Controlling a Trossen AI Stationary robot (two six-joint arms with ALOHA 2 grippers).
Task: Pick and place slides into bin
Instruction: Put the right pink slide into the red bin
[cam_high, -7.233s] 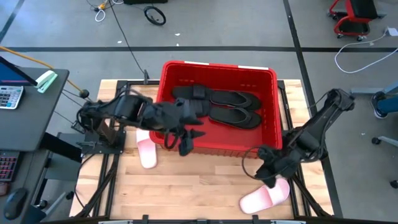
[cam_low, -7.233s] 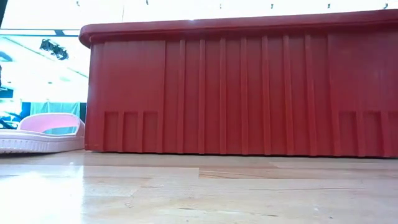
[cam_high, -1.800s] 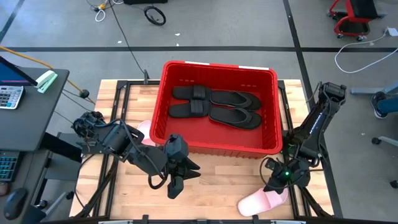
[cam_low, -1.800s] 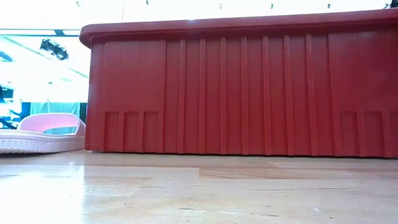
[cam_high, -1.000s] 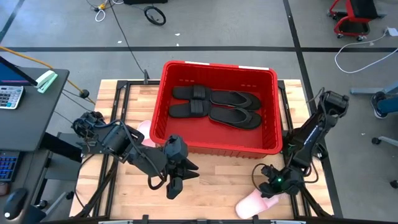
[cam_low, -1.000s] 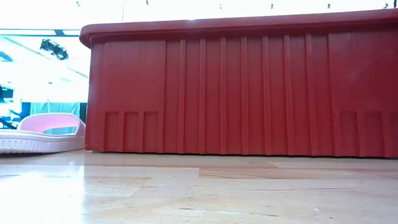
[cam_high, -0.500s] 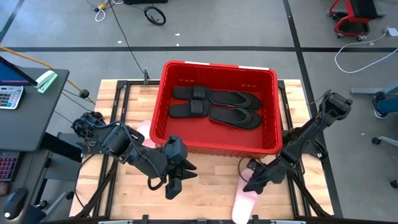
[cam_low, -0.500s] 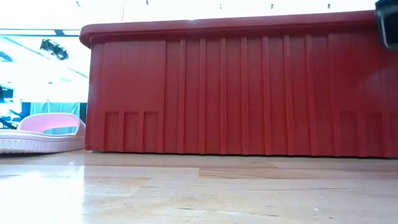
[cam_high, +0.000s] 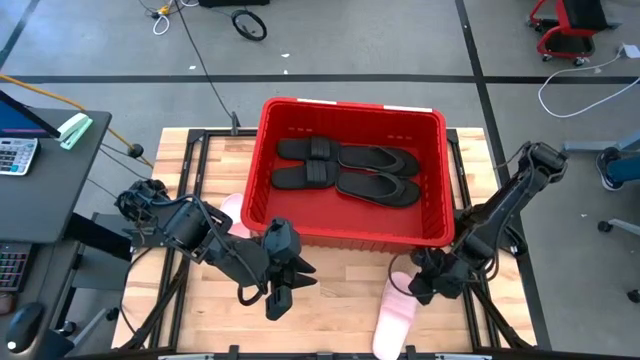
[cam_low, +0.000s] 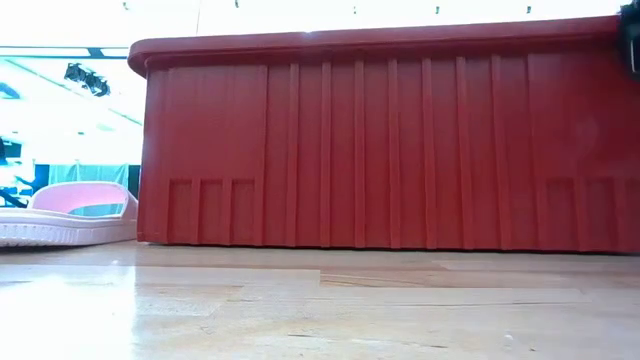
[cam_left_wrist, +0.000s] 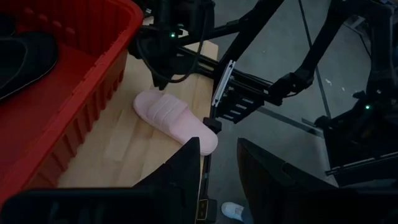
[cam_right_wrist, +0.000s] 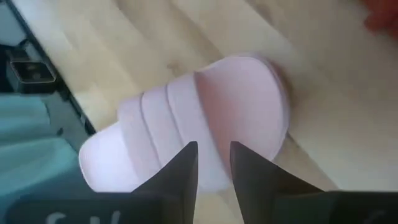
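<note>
Bin (cam_high: 348, 238): red ribbed crate at the far middle of the wooden surface (cam_high: 340, 300); four black slides (cam_high: 345, 172) lie flat inside it, side by side in two pairs.
Pink slide, right (cam_high: 393, 312): on the surface near its front edge, just in front of the bin's right corner, lying lengthwise toward the front edge.
Right hand (cam_high: 420, 284): low over the bin-side end of that slide; in the right wrist view its fingers (cam_right_wrist: 180, 171) stand slightly apart above the slide's band, gripping nothing.
Pink slide, left (cam_high: 233, 212): on the surface beside the bin's left wall, partly hidden by the left arm.
Left hand (cam_high: 283, 287): in front of the bin's left half, above bare surface, fingers parted and empty.
</note>
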